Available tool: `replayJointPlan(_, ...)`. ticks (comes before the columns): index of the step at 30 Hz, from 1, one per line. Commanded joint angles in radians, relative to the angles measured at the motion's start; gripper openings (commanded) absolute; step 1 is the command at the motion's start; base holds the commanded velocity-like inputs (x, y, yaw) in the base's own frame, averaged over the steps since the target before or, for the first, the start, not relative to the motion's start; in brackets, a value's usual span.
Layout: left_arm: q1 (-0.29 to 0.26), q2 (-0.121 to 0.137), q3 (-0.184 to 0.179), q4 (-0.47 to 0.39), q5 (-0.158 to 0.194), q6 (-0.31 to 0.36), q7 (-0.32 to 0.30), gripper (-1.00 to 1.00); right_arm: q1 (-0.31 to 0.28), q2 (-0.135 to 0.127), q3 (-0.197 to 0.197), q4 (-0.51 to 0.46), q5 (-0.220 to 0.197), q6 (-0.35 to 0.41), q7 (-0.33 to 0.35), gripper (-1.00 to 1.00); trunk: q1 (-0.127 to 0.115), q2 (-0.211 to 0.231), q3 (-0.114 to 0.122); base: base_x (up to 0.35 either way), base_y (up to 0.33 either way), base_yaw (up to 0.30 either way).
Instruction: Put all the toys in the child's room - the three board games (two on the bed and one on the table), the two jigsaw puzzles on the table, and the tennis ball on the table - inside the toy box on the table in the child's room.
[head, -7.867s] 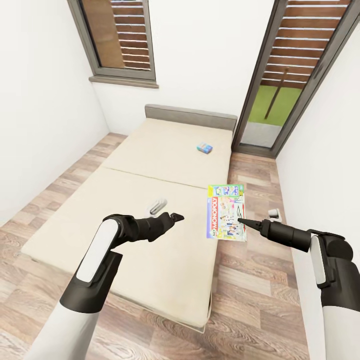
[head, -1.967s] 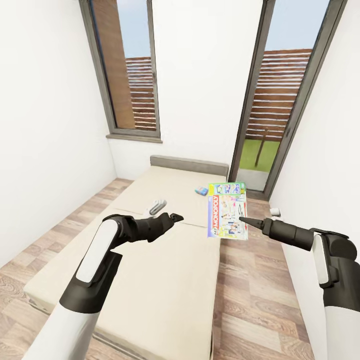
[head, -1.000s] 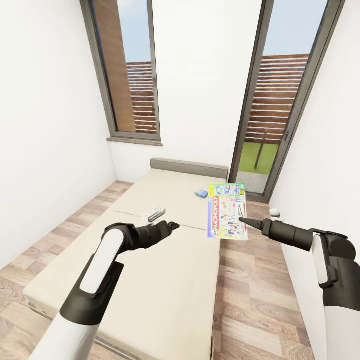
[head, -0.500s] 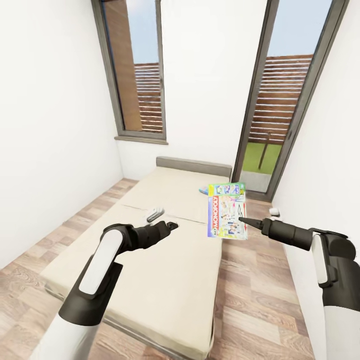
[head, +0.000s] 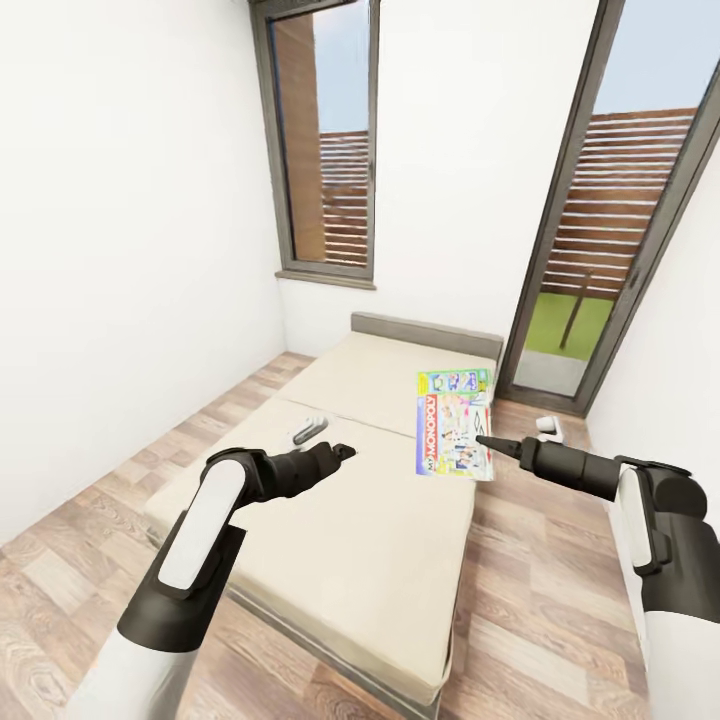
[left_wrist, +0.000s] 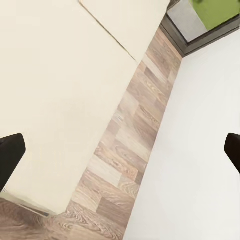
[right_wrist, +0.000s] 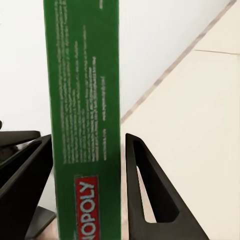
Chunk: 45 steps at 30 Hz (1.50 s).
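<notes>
Monopoly box hangs off my right end effector, clamped by its edge between the two fingers, face toward me, long axis upright with the lettering running upward. Below and beyond it I see the bed, lengthwise away from me. My left end effector hovers over the mattress, fingers apart, gripping nothing. A small white-grey part of my left arm shows just beyond it.
</notes>
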Motion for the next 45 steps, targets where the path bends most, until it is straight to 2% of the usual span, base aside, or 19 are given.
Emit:
replayJointPlan(1, -0.001, -0.001, 0.0, 0.0, 0.009, 0.001, 0.01, 1.0, -0.001, 0.0, -0.001, 0.0, -0.01, 0.01, -0.002, -1.0, 0.001, -0.002, -0.002, -0.018, 0.0, 0.269)
replayJointPlan(29, 0.003, 0.002, 0.011, 0.0, 0.011, -0.002, 0.01, 1.0, -0.001, 0.002, 0.001, -0.002, -0.011, 0.01, -0.005, -1.0, 0.001, -0.002, 0.015, -0.003, 0.0, 0.272)
replayJointPlan(32, 0.012, 0.002, 0.045, -0.002, 0.015, -0.003, 0.01, 1.0, -0.001, 0.002, 0.002, -0.002, -0.011, 0.01, -0.005, -1.0, 0.001, -0.002, 0.017, 0.0, 0.0, 0.273)
replayJointPlan(33, 0.012, 0.002, 0.045, -0.002, 0.015, -0.003, 0.01, 1.0, -0.001, 0.002, 0.002, -0.002, -0.011, 0.01, -0.005, -1.0, 0.001, -0.002, 0.017, 0.0, 0.0, 0.27)
replayJointPlan(38, 0.045, 0.002, 0.139, -0.006, 0.02, -0.003, 0.008, 1.0, -0.001, 0.002, 0.004, -0.002, -0.01, 0.01, -0.005, -1.0, 0.001, -0.002, 0.021, 0.0, 0.0, 0.219)
replayJointPlan(42, 0.054, 0.002, 0.162, -0.007, 0.02, -0.003, 0.003, 1.0, -0.001, 0.002, 0.006, -0.002, -0.01, 0.01, -0.005, -1.0, 0.001, -0.002, 0.024, 0.0, 0.0, 0.151)
replayJointPlan(43, 0.061, 0.003, 0.18, -0.013, 0.021, -0.003, -0.013, 1.0, -0.001, 0.002, 0.005, -0.002, -0.01, 0.01, -0.005, -1.0, 0.001, -0.002, 0.025, 0.0, 0.0, 0.13)
replayJointPlan(45, 0.063, 0.005, 0.191, -0.015, 0.02, -0.003, -0.033, 1.0, -0.001, 0.002, 0.005, -0.002, -0.01, 0.01, -0.005, -1.0, 0.001, -0.002, 0.027, 0.0, 0.0, 0.129)
